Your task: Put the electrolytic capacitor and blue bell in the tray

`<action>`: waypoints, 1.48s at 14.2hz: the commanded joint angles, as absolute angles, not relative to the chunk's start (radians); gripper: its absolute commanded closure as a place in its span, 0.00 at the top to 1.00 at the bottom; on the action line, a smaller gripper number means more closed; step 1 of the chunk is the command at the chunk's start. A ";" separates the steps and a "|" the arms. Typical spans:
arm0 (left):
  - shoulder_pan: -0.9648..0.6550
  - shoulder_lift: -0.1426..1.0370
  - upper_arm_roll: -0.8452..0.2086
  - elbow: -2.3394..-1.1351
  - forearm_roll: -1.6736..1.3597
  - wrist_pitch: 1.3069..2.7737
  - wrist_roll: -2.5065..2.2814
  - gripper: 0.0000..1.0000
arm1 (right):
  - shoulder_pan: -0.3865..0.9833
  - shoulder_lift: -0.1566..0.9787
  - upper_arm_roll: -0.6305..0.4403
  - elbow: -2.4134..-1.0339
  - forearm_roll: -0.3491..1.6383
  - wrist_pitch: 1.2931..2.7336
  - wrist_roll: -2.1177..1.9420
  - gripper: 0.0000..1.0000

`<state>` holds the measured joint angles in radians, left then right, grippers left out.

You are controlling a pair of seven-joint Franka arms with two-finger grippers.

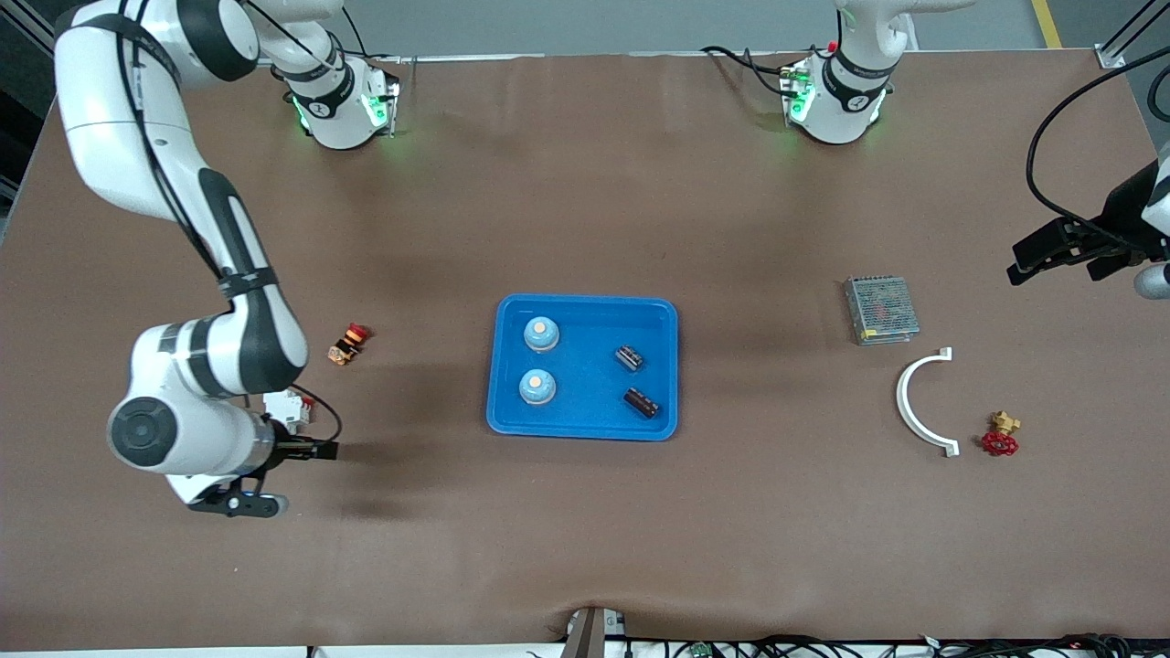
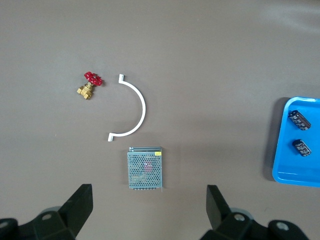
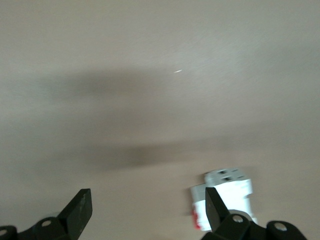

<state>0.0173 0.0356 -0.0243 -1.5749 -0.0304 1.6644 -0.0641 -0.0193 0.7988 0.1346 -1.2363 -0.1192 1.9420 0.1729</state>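
Note:
The bright blue tray [image 1: 585, 311] lies mid-table. In it stand two blue bells [image 1: 541, 334] [image 1: 537, 387] at the right arm's end and lie two dark electrolytic capacitors [image 1: 629, 357] [image 1: 642, 402] at the left arm's end. The tray's edge [image 2: 280, 150] and both capacitors [image 2: 299, 119] [image 2: 301, 147] show in the left wrist view. My left gripper [image 1: 1028, 260] [image 2: 149, 207] is open and empty, in the air at the left arm's end of the table. My right gripper [image 1: 320, 450] [image 3: 145, 210] is open and empty, low over the table at the right arm's end.
A metal mesh power supply [image 1: 880, 310] [image 2: 145, 170], a white curved bracket [image 1: 917, 402] [image 2: 134, 110] and a red-handled brass valve [image 1: 1001, 435] [image 2: 90, 85] lie toward the left arm's end. A red push button [image 1: 348, 344] and a white breaker [image 1: 285, 409] [image 3: 225, 195] lie near the right arm.

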 commanded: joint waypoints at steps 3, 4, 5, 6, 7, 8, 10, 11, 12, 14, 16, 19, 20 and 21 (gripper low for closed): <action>0.008 0.051 -0.020 -1.559 -0.034 1.644 -0.060 1.00 | -0.083 0.625 0.147 -1.270 -0.121 1.781 0.040 1.00; 0.006 0.051 -0.020 -1.559 -0.032 1.644 -0.060 1.00 | -0.089 0.579 0.149 -1.296 -0.117 1.758 0.041 1.00; 0.006 0.051 -0.020 -1.559 -0.032 1.644 -0.060 1.00 | -0.097 0.524 0.147 -1.342 -0.115 1.759 0.041 1.00; 0.006 0.051 -0.020 -1.559 -0.034 1.644 -0.060 1.00 | -0.100 0.467 0.147 -1.389 -0.115 1.764 0.041 1.00; 0.008 0.051 -0.020 -1.559 -0.034 1.644 -0.060 1.00 | -0.101 0.415 0.147 -1.426 -0.115 1.764 0.041 1.00; 0.014 0.051 -0.020 -1.560 -0.034 1.644 -0.060 1.00 | -0.110 0.370 0.147 -1.452 -0.115 1.761 0.041 1.00; 0.009 0.052 -0.020 -1.559 -0.034 1.644 -0.060 1.00 | -0.117 0.295 0.147 -1.474 -0.115 1.737 0.040 1.00; 0.012 0.051 -0.020 -1.559 -0.032 1.644 -0.058 1.00 | -0.115 0.260 0.147 -1.483 -0.115 1.726 0.040 1.00; 0.012 0.051 -0.020 -1.557 -0.032 1.644 -0.058 1.00 | -0.114 0.229 0.146 -1.491 -0.115 1.721 0.041 1.00; 0.011 0.052 -0.020 -1.559 -0.032 1.644 -0.058 1.00 | -0.113 0.189 0.146 -1.496 -0.115 1.715 0.041 1.00; 0.009 0.052 -0.020 -1.559 -0.032 1.644 -0.058 1.00 | -0.101 0.147 0.120 -1.494 -0.114 1.706 0.044 1.00; 0.008 0.058 -0.020 -1.557 -0.032 1.644 -0.058 1.00 | -0.086 0.092 0.120 -1.496 -0.112 1.678 0.067 1.00; 0.008 0.058 -0.020 -1.555 -0.034 1.644 -0.058 1.00 | -0.083 0.078 0.120 -1.497 -0.112 1.668 0.083 1.00; 0.008 0.058 -0.020 -1.555 -0.034 1.644 -0.058 1.00 | -0.072 0.068 0.120 -1.497 -0.112 1.661 0.103 1.00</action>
